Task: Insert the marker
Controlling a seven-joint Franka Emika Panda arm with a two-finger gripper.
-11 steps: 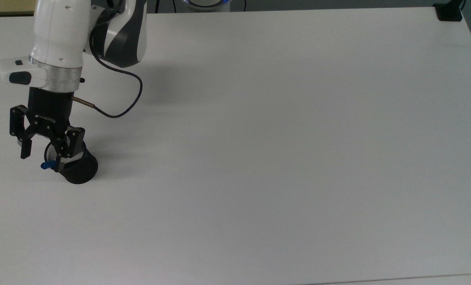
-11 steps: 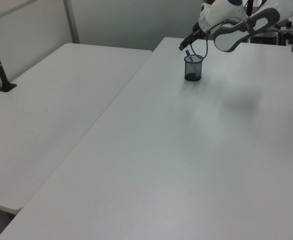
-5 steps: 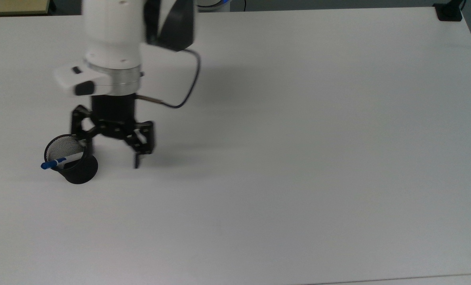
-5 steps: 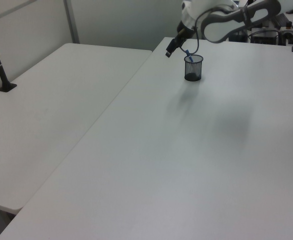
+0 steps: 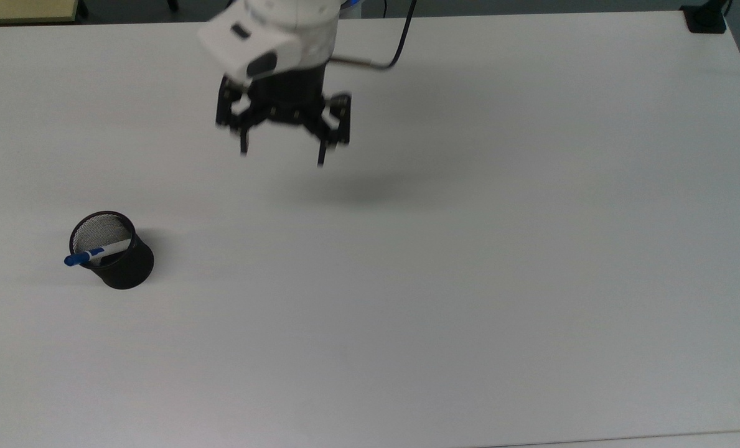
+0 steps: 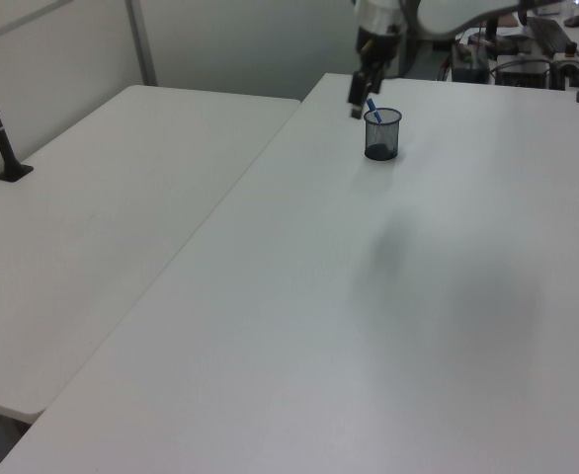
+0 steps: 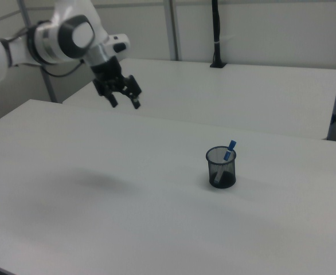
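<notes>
The black mesh cup point(image 5: 113, 251) is the one obstacle standing on the desk point(image 5: 469, 280). The marker point(image 5: 93, 254) leans inside it, its blue cap poking over the rim toward the top view's left, so that side of the mouth is partly blocked. All around the cup the desk surface lies bare. The gripper point(image 5: 282, 155) hangs well apart from the cup, jaws spread, above the desk.
</notes>
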